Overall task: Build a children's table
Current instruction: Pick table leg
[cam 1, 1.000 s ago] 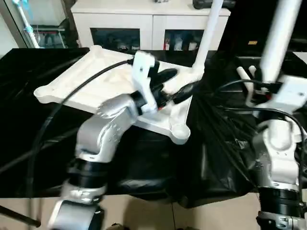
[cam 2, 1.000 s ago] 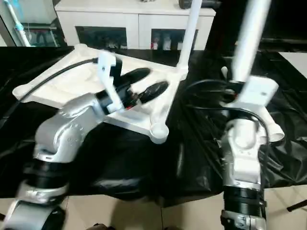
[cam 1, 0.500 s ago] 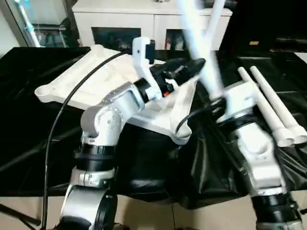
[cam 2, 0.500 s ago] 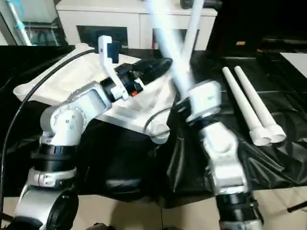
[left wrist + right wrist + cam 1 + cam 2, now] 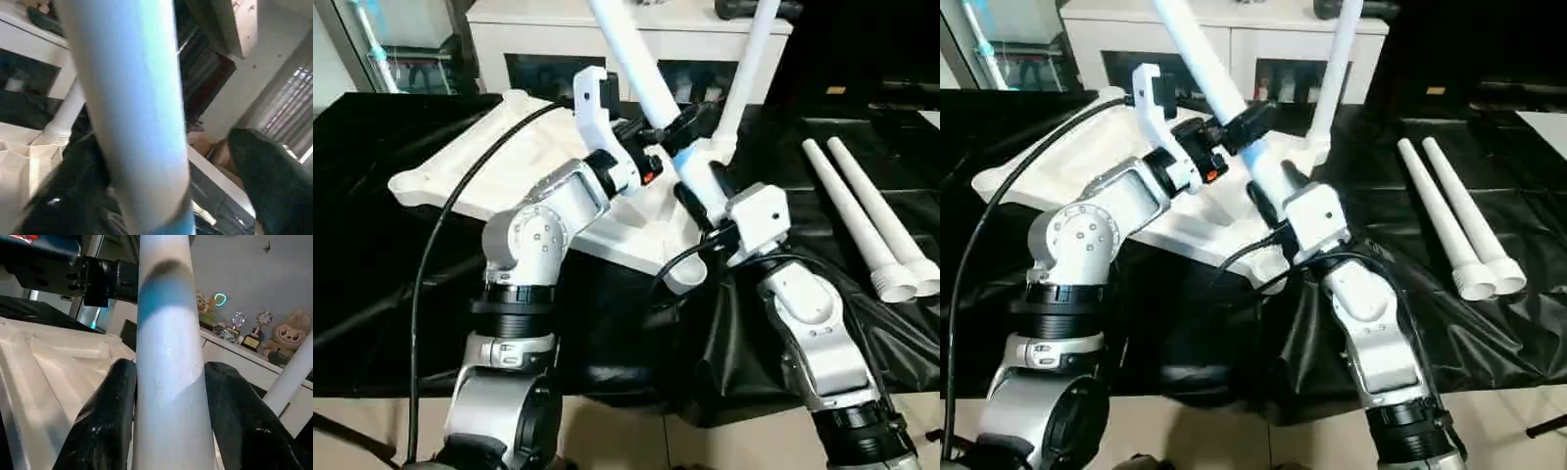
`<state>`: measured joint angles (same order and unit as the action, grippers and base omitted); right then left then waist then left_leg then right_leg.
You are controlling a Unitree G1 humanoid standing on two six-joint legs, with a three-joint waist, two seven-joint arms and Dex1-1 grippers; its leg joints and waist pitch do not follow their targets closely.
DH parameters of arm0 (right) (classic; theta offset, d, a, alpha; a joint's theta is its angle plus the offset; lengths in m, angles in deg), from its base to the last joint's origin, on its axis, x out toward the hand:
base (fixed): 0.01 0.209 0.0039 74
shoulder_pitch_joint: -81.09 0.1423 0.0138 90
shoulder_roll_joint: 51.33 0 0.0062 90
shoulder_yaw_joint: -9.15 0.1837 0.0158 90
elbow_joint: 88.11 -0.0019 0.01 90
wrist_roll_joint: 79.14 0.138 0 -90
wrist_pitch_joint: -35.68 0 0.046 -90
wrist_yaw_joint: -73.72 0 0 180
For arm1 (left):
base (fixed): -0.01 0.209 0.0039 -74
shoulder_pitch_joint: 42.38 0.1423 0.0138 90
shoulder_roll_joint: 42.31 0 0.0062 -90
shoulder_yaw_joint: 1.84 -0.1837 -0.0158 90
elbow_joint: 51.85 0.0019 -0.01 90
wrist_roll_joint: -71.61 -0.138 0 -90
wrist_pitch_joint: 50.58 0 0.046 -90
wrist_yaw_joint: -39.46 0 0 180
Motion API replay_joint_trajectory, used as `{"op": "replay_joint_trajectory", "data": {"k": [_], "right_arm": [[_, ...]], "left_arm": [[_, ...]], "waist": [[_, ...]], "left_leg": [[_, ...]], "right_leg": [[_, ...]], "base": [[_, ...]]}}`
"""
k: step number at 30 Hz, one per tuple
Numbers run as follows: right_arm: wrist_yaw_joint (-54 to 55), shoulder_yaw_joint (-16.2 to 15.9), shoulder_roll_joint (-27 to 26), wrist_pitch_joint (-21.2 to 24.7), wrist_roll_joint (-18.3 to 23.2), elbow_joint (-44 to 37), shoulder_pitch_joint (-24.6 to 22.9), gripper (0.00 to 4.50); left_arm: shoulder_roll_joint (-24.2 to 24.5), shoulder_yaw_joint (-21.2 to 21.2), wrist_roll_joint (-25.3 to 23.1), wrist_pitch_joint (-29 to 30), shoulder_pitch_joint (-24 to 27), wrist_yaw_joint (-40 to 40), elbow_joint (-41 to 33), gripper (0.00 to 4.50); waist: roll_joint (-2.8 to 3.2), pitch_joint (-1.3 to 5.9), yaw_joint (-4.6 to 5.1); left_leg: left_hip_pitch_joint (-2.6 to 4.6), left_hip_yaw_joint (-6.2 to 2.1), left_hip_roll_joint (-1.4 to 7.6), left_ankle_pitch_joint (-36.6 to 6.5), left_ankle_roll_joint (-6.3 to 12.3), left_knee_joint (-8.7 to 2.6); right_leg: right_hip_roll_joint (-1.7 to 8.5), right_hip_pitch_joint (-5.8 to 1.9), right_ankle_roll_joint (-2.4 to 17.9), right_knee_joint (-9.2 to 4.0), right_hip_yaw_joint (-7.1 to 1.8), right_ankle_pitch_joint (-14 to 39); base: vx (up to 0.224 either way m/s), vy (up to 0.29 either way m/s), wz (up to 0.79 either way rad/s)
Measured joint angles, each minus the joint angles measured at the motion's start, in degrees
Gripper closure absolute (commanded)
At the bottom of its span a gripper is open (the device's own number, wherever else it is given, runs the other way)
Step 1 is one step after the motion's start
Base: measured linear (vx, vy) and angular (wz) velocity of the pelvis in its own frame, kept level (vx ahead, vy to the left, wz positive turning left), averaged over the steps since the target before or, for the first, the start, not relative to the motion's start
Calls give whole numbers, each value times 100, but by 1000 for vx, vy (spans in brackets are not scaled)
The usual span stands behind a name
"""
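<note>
right fingers [image 5: 112,426] clamp leg [image 5: 651,93] | left fingers [image 5: 690,119] spread around it | spare legs [image 5: 862,211] aside | cabinet [image 5: 538,44] behind

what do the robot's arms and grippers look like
Both arms are rounded silver-grey segments with black bands at the joints. The left arm has a white bracket at its wrist, a small red spot and a black cable. The right arm has a white boxy wrist. Both grippers have two glossy black fingers.

The tabletop [image 5: 499,171] lies upside down on the bench [image 5: 372,255], upper left of centre. One leg [image 5: 747,61] stands in its far corner socket; another leg [image 5: 651,93] slants across upper centre. Two legs [image 5: 862,211] lie side by side at right. A cabinet [image 5: 548,44] stands behind.
</note>
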<state>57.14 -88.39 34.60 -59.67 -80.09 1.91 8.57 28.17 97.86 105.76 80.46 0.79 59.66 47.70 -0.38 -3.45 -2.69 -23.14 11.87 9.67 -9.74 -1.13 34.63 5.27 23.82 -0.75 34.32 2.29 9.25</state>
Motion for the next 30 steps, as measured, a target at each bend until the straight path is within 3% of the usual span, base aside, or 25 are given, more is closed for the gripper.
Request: {"op": "replay_joint_trajectory", "data": {"k": [21, 30], "right_arm": [[7, -88, -101, 6, -121, 0, 11, 271], [3, -106, -100, 13, -150, 0, 12, 271]], "left_arm": [[83, 109, 14, 96, 0, -29, 28, 247], [69, 111, 54, 94, 0, -26, 28, 264]], "waist": [[-12, -2, -5], [-12, -2, -16]], "left_leg": [[0, -1, 0, 0, 1, 3], [1, -1, 0, 0, 1, 5]], "right_leg": [[0, -2, 1, 1, 0, -1], [0, -3, 2, 2, 0, -2]], "base": [[0, 0, 0], [0, 0, 0]]}}
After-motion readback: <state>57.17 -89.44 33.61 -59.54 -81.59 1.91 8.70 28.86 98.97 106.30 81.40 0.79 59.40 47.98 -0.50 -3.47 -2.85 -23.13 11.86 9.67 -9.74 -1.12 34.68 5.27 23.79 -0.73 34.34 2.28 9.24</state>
